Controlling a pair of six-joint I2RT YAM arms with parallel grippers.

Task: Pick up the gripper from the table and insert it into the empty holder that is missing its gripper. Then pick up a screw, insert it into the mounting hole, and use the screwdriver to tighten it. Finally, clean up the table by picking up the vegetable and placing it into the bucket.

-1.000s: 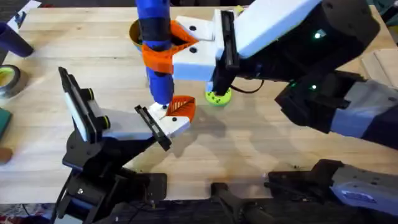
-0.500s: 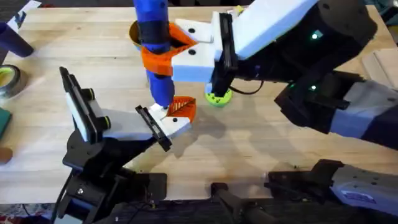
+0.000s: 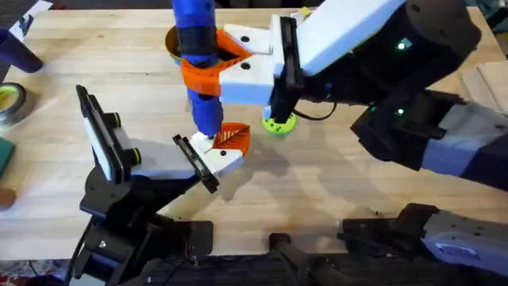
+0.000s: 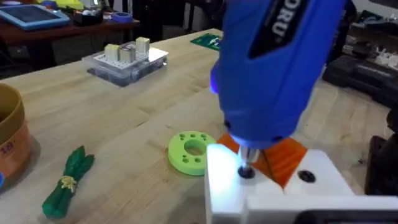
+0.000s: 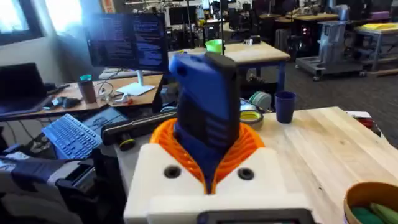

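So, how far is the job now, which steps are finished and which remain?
The gripper already sits in the holder, so that looks done. In hand: the right end effector holds the screwdriver with its tip on the mount's hole. Left: the vegetable lies on the table, not yet in the bucket.

The screwdriver [image 3: 196,59] stands upright over the holder [image 3: 213,159] near the counter's [image 3: 317,191] middle, its tip on the holder beside the gripper [image 3: 232,138]. The bucket [image 3: 171,41] sits behind it toward the far edge.
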